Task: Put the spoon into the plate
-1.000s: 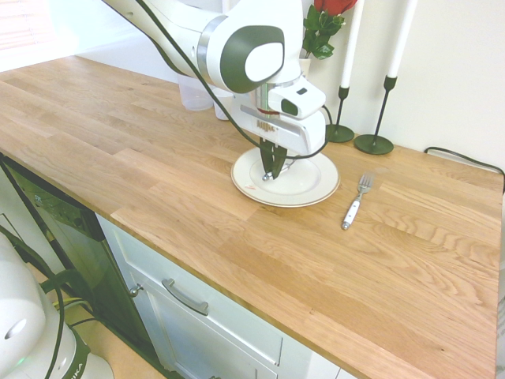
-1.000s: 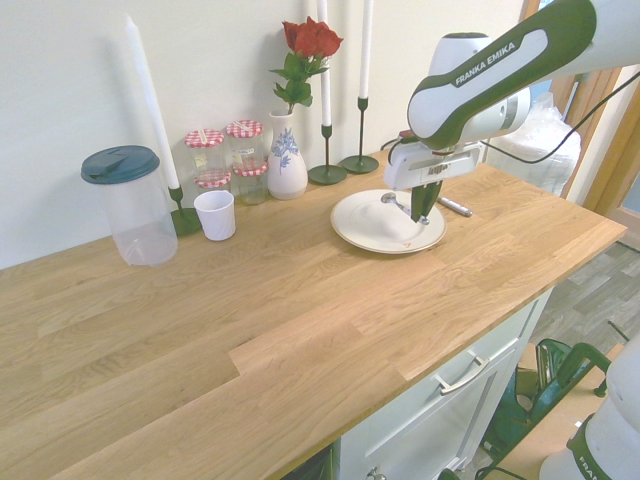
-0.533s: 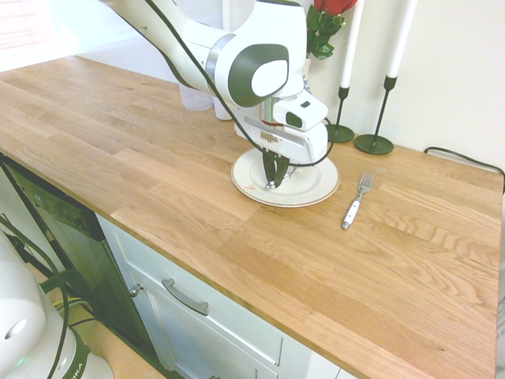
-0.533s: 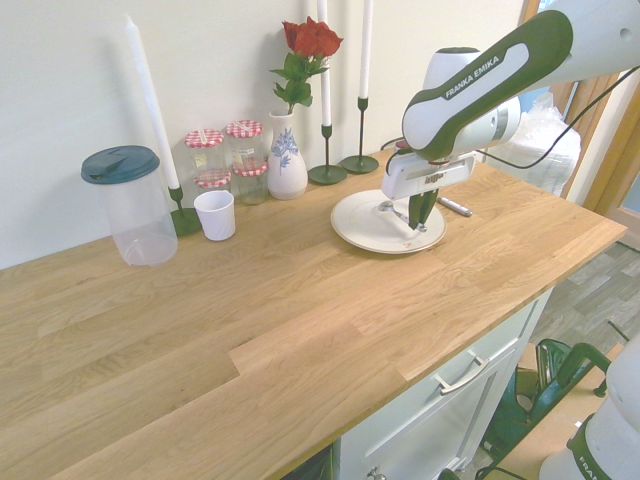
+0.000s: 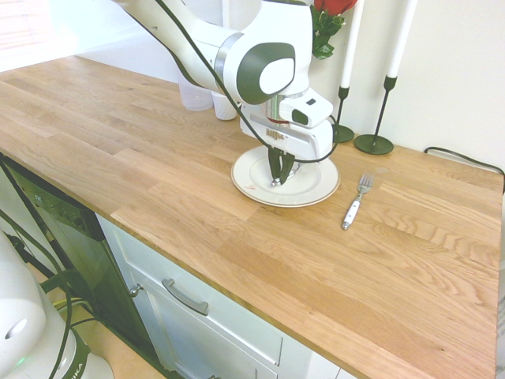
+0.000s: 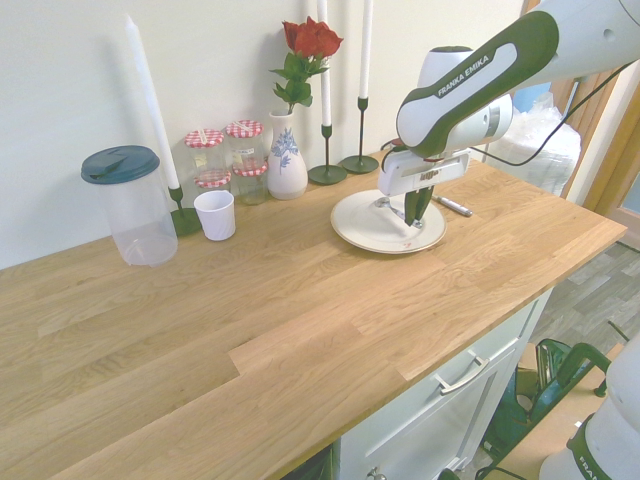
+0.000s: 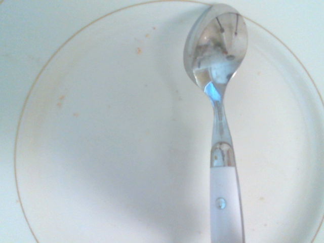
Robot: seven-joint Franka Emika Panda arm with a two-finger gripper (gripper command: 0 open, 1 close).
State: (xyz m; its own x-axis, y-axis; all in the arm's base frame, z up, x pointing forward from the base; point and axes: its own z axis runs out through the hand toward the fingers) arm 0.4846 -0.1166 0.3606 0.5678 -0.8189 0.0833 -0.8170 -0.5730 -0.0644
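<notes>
The white plate point(image 5: 316, 188) with its thin gold rim line lies on the wooden counter, in front of the candlesticks; it also shows from the other side point(image 6: 362, 228). My gripper point(image 5: 278, 175) reaches down onto the plate's middle and is shut on the spoon. The spoon point(image 7: 221, 131) has a pale handle and a shiny rounded head, and it lies low over the plate's inside, head near the rim line. From the second exterior view the spoon point(image 6: 385, 207) sticks out sideways from the gripper point(image 6: 415, 214), just above the plate.
A white-handled fork point(image 5: 352, 208) lies on the counter right of the plate. Two candlesticks point(image 5: 374, 142) stand behind it at the wall. A vase with a rose point(image 6: 287, 165), jars point(image 6: 228, 150), a white cup point(image 6: 215, 214) and a lidded plastic jug point(image 6: 133, 205) line the wall.
The gripper has come down with the spoon from a little above the plate to right at its surface, shifting slightly toward the wall. The plate and fork have not moved.
</notes>
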